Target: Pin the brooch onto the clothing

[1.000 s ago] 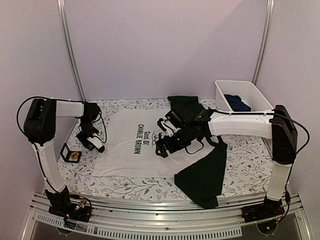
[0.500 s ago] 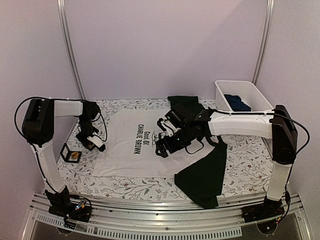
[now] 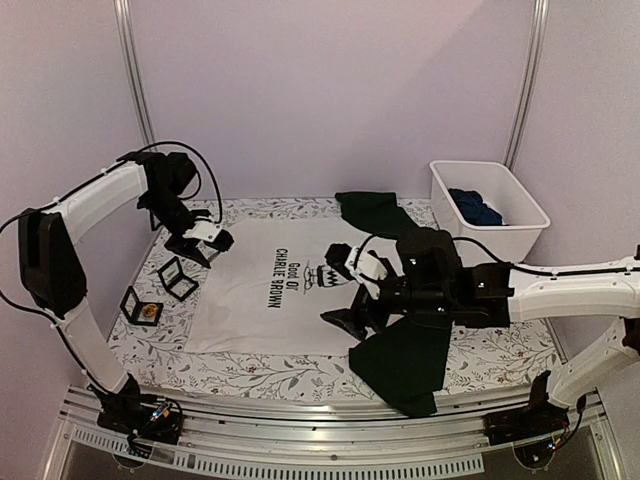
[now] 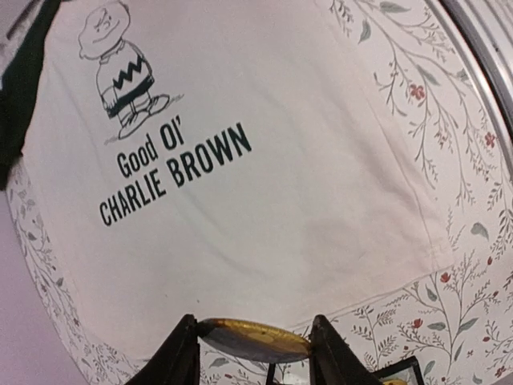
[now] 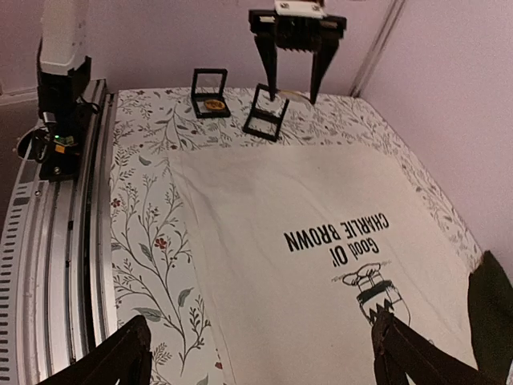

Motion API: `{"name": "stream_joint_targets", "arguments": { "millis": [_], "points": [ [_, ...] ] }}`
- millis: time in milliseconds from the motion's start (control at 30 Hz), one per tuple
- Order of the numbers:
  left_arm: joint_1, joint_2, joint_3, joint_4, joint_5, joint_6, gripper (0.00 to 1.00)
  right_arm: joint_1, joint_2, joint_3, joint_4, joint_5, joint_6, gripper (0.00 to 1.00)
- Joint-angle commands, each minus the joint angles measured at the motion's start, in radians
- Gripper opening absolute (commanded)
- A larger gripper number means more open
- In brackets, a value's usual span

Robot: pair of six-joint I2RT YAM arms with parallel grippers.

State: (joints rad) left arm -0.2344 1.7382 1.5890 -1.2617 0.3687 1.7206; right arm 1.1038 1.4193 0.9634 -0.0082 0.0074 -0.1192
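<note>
L gripper is hanging raised over the table's left side, its fingers pinching a flat gold brooch by the edges, jaws narrowed onto it. Below it an open black box and a second black box w/ a gold piece inside are sitting on the floral tablecloth. The white T-shirt is lying flat mid-table, print up, w/ a dark sleeve draping toward the front edge. R gripper is hovering over the shirt's right part, jaws spread wide, gripping nothing. Far right, a white bin is holding a dark blue garment.
</note>
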Motion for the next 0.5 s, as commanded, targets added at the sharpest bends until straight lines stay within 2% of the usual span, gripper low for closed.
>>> {"name": "stream_joint_targets", "arguments": {
  "millis": [0, 33, 133, 267, 333, 467],
  "points": [
    [-0.179, -0.051, -0.029, -0.332, 0.262, -0.086, 0.28, 0.116, -0.025, -0.063, 0.338, -0.053, -0.623, 0.92],
    [-0.209, -0.063, -0.03, -0.331, 0.283, -0.101, 0.28, 0.127, 0.003, -0.019, 0.299, -0.059, -0.69, 0.9],
    [-0.291, -0.08, -0.014, -0.32, 0.314, -0.162, 0.28, 0.153, 0.084, 0.09, 0.197, -0.083, -0.755, 0.84],
    [-0.383, -0.084, -0.022, -0.325, 0.286, -0.191, 0.29, 0.17, 0.163, 0.14, 0.201, -0.034, -0.877, 0.69],
    [-0.414, -0.083, -0.035, -0.318, 0.27, -0.203, 0.29, 0.17, 0.194, 0.166, 0.187, 0.031, -0.912, 0.66],
    [-0.474, -0.083, -0.053, -0.285, 0.23, -0.248, 0.29, 0.169, 0.251, 0.237, 0.134, 0.037, -0.962, 0.59]
  ]
}}
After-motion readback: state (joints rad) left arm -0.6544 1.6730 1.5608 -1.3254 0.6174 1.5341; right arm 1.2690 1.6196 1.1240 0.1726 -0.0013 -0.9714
